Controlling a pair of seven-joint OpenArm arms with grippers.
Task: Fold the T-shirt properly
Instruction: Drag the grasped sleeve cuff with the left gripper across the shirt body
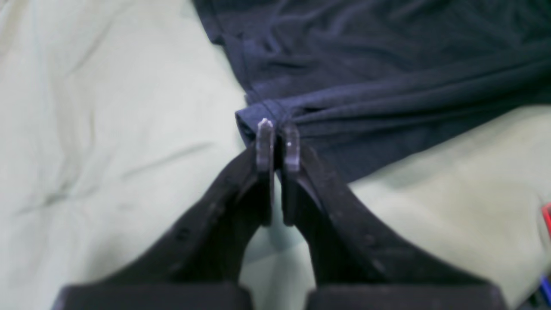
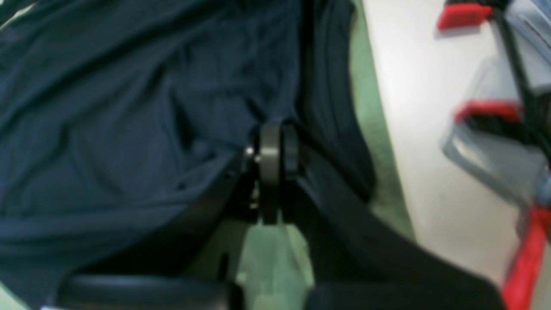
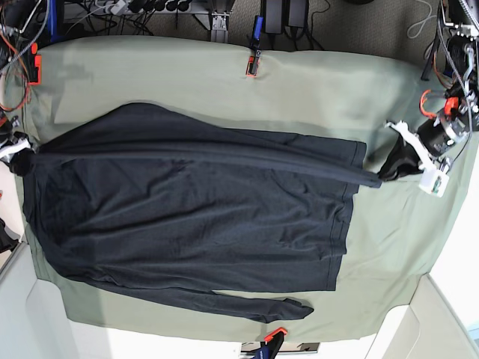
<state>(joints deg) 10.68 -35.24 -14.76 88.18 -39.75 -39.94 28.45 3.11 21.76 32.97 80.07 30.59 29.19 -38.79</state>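
Charcoal-navy long-sleeved knit T-shirt is lying spread on a sage-green sheet over the table, long axis running between the arms. Left gripper is pinching the bottom hem, jaws closed on it. Right gripper is clamping fabric at the opposite end, jaws closed. Shirt's body is stretching taut between them.

Left claw, right claw — both clamped

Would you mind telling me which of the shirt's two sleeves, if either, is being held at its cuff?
Neither: the left gripper pinches the bottom hem. The lower sleeve lies free on the green sheet.
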